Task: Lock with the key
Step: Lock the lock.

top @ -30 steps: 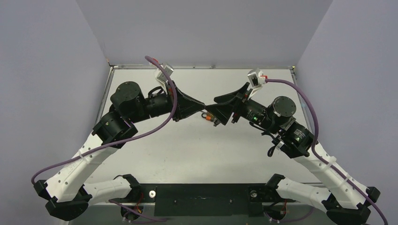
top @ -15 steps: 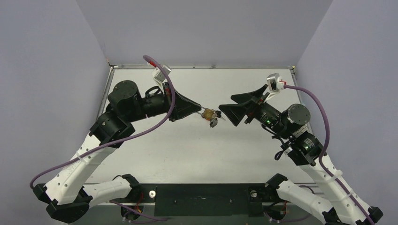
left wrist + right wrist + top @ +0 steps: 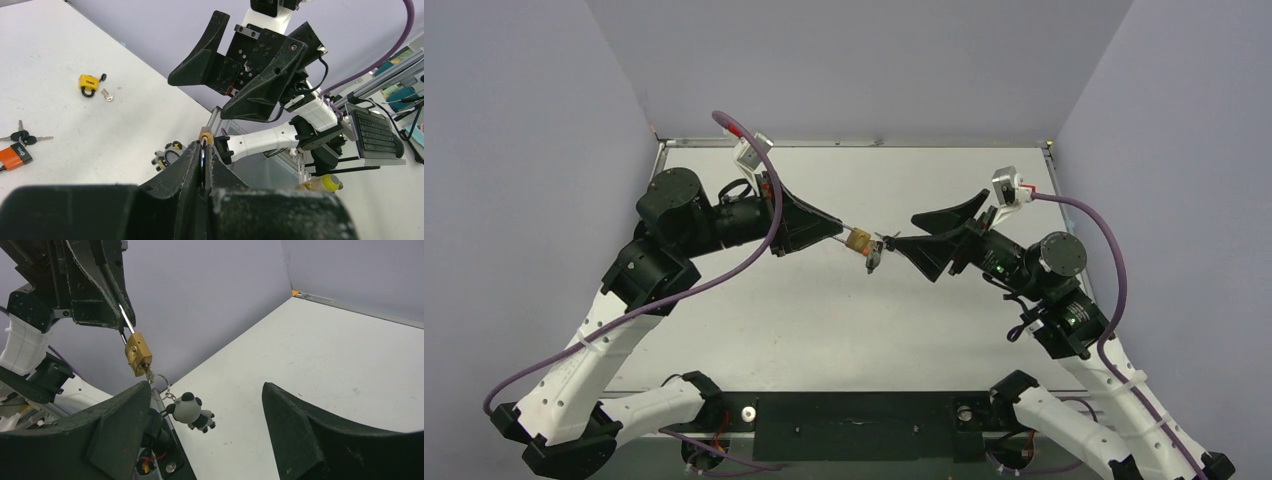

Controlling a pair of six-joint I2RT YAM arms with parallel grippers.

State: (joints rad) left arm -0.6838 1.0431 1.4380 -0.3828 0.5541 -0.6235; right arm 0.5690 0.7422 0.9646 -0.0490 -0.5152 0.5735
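The left claw (image 3: 840, 232) is clamped on the shackle of a brass lock (image 3: 858, 240), holding it in the air over the desk (image 3: 824, 330) at the centre of the top view. A key (image 3: 148, 373) juts from the lock's lower end, with a ring and a panda charm (image 3: 190, 411) dangling below. The right claw (image 3: 902, 229) is spread wide just right of the lock, gripping nothing. A yellow lock (image 3: 88, 82) and an orange lock (image 3: 15, 155) lie on the desk at the left of the left wrist view.
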